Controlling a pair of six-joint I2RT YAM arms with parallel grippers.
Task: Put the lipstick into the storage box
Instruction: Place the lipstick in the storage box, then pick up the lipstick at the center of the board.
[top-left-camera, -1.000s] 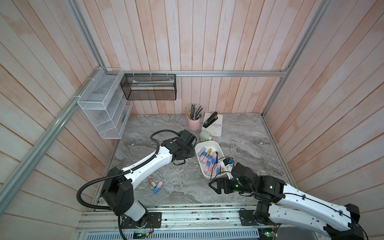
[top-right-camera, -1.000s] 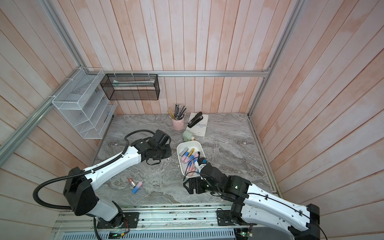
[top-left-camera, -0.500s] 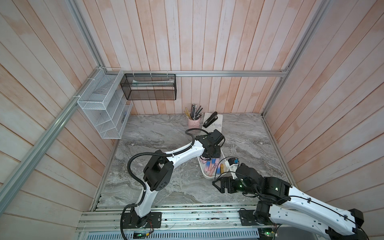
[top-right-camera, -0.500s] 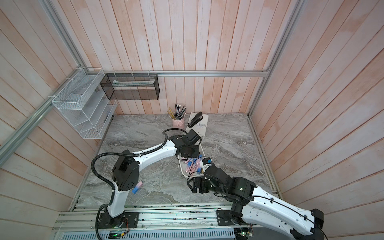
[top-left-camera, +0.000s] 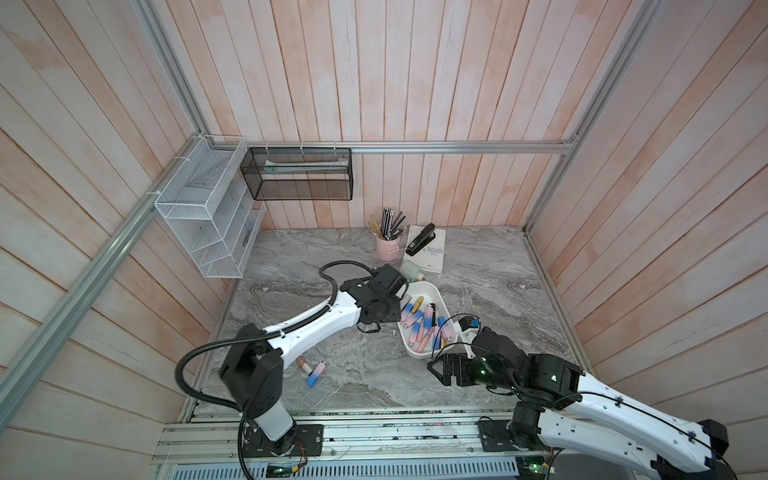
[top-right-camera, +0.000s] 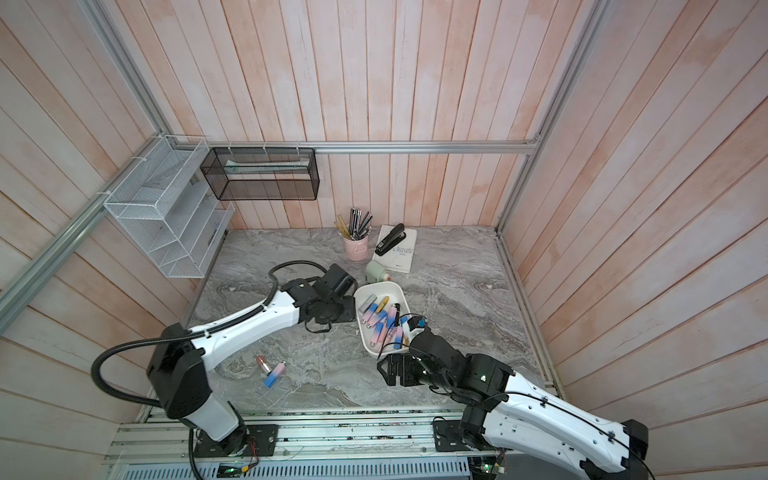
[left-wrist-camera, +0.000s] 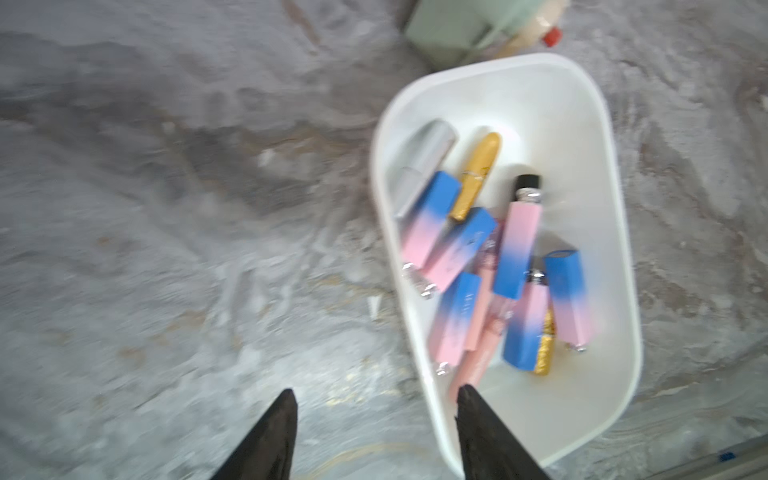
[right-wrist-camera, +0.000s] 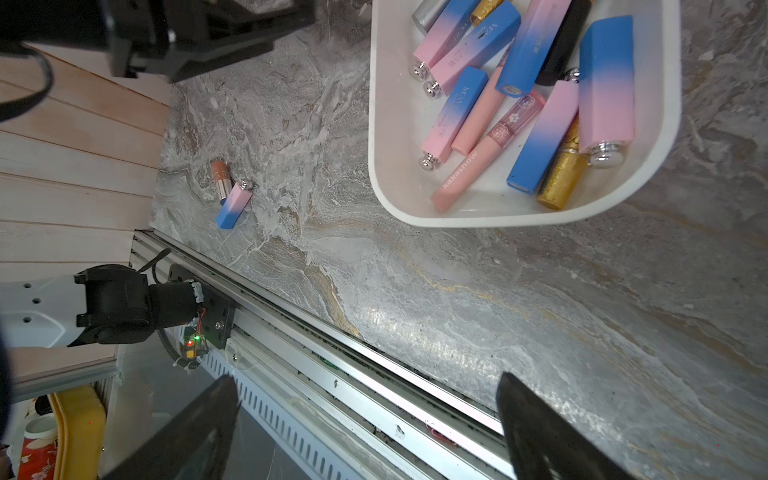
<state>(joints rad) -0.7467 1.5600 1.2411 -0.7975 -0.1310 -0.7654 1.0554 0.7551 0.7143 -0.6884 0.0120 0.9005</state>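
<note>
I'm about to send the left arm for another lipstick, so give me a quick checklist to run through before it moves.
1. Left pincer empty: ok, jaws apart, nothing between them.
2. Right pincer out of the way: ok, open, empty, near the front edge of the table.
3. Storage box upright, contents inside: ok.
4. All lipsticks boxed: not ok, pink-blue lipstick and brown lipstick lie on the table.
5. Room to grip one alone: cannot tell, they lie close together, perhaps touching.
</note>
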